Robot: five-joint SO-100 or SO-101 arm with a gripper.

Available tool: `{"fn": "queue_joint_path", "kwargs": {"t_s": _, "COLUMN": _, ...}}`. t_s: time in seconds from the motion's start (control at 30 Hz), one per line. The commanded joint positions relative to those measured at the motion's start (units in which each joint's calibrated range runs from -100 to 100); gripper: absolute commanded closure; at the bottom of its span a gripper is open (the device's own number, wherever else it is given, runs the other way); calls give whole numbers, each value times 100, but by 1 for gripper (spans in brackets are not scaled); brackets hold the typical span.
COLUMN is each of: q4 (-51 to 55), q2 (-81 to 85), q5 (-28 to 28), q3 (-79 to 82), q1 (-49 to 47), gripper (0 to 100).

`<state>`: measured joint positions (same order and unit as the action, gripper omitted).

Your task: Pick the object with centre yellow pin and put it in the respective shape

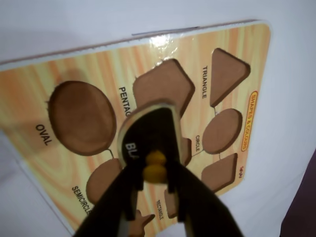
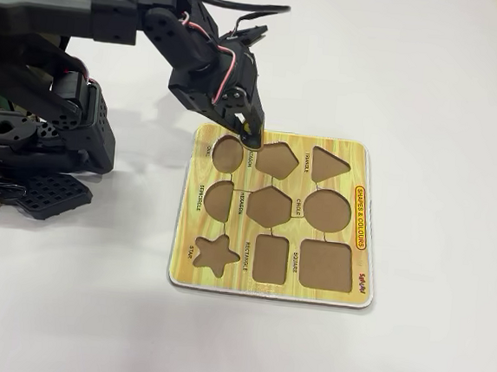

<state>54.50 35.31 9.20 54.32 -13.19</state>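
White table (image 2: 433, 72) fills the background, and on it lies the yellow shape board (image 2: 358, 174). Below the fingers and a little aside waits the semicircle cutout (image 1: 104, 178), empty. The gripper (image 1: 155, 190) is closed on the yellow knob (image 1: 156, 165) of the black semicircle piece (image 1: 148, 128), held above the board. The piece looks light, stiff and thin, so the knob seems the best place to hold.
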Motion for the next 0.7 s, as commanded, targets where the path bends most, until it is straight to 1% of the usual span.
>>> {"fn": "queue_joint_path", "kwargs": {"t_s": 0.0, "q4": 4, "q2": 243, "q5": -26, "q3": 171, "q1": 255, "gripper": 99}}
{"fn": "queue_joint_path", "kwargs": {"t_s": 0.2, "q4": -83, "q2": 636, "q5": -31, "q3": 674, "q1": 508, "gripper": 99}}
{"fn": "queue_joint_path", "kwargs": {"t_s": 0.37, "q4": -83, "q2": 929, "q5": -31, "q3": 1232, "q1": 508, "gripper": 99}}
{"fn": "queue_joint_path", "kwargs": {"t_s": 0.67, "q4": -5, "q2": 1373, "q5": -31, "q3": 1691, "q1": 508, "gripper": 99}}
